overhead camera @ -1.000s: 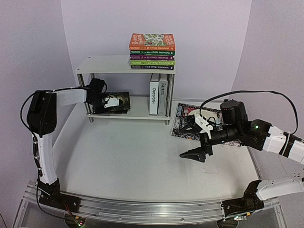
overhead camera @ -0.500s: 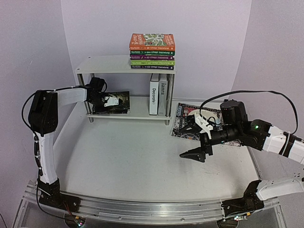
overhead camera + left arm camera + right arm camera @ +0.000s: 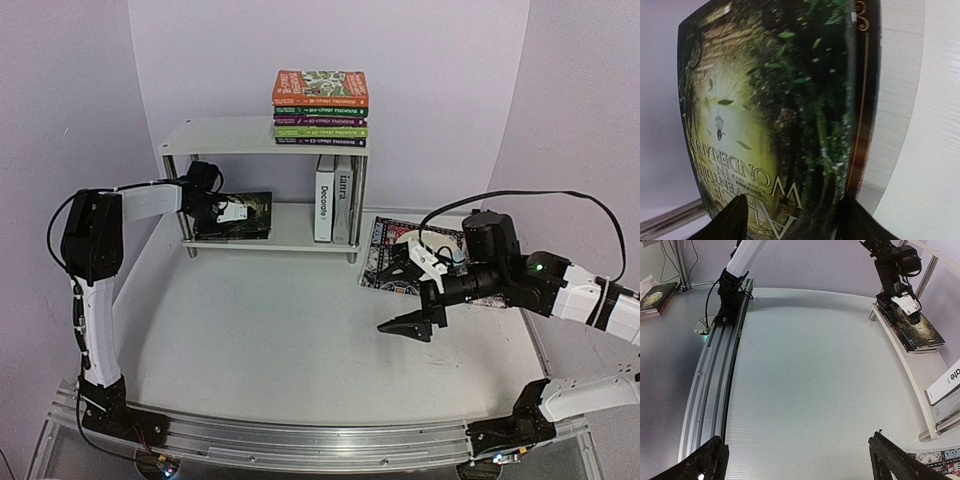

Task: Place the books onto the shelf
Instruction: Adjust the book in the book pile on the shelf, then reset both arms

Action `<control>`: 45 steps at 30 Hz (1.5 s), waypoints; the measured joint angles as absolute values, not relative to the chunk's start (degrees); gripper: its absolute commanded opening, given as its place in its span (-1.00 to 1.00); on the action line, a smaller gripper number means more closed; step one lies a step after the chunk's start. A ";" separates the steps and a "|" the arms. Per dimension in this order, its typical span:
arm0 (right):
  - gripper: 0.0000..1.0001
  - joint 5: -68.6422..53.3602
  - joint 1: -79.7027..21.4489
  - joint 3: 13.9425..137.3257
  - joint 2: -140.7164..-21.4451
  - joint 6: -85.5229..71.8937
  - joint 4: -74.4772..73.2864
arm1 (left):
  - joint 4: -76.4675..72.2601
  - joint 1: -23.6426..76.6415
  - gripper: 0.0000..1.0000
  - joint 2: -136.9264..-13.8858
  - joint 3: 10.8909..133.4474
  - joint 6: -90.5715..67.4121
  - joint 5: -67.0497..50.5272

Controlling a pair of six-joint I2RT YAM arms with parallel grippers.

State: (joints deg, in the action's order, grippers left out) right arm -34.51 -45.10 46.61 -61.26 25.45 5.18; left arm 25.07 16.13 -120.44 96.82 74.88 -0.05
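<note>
Left hand point(image 3: 232, 212): fingers spread apart over the cover of the dark green book point(image 3: 256, 208), at its left end; I cannot tell whether they touch it.
Dark green book: lying flat on the lower board of the shelf point(image 3: 225, 135), left part.
Paperback stack point(image 3: 320, 108): 5 colourful books piled flat on the top board, right end.
Upright books point(image 3: 333, 203): 2, side by side on the lower board, right end.
Right hand point(image 3: 386, 302): spread wide, empty, above the worktop point(image 3: 270, 330), just in front of the patterned mat point(image 3: 392, 235).
</note>
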 measured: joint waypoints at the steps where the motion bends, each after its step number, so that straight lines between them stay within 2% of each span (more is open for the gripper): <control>1: 0.97 -34.50 -45.10 46.61 -61.38 25.45 5.17 | 25.06 16.05 0.59 -120.44 96.94 74.95 0.08; 5: 0.97 -34.54 -45.10 46.61 -61.83 25.45 5.19 | 25.02 15.92 0.79 -120.40 97.12 74.65 -1.02; 7: 0.97 -34.54 -45.10 46.61 -61.89 25.46 5.17 | 25.02 16.02 0.99 -120.01 96.67 74.14 -1.51; 18: 0.97 -34.90 -45.10 46.61 -61.76 25.45 5.17 | 24.47 21.43 0.99 -109.68 87.39 64.64 -1.09; 24: 0.97 -32.05 -45.10 45.33 -59.49 23.12 5.66 | 22.94 28.12 0.99 -101.30 78.47 43.92 -1.89; 27: 0.97 -26.31 -45.21 42.75 -58.45 19.10 6.39 | 15.89 30.75 0.99 -93.04 68.01 28.47 -6.59; 29: 0.97 -21.81 -45.18 40.09 -58.19 16.26 7.26 | 7.06 31.11 0.99 -84.84 56.00 19.65 -9.02; 34: 0.97 -13.11 -43.44 32.64 -55.66 9.62 8.41 | -5.62 30.32 0.99 -65.23 29.79 3.21 -6.48; 45: 0.96 -4.88 -31.31 21.22 -50.63 -2.53 14.90 | -17.87 28.17 0.99 -54.87 19.50 -9.46 6.18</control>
State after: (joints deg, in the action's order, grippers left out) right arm -4.88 -31.31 21.22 -50.63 -2.53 14.90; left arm -17.87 28.17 -54.87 19.50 -9.46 6.18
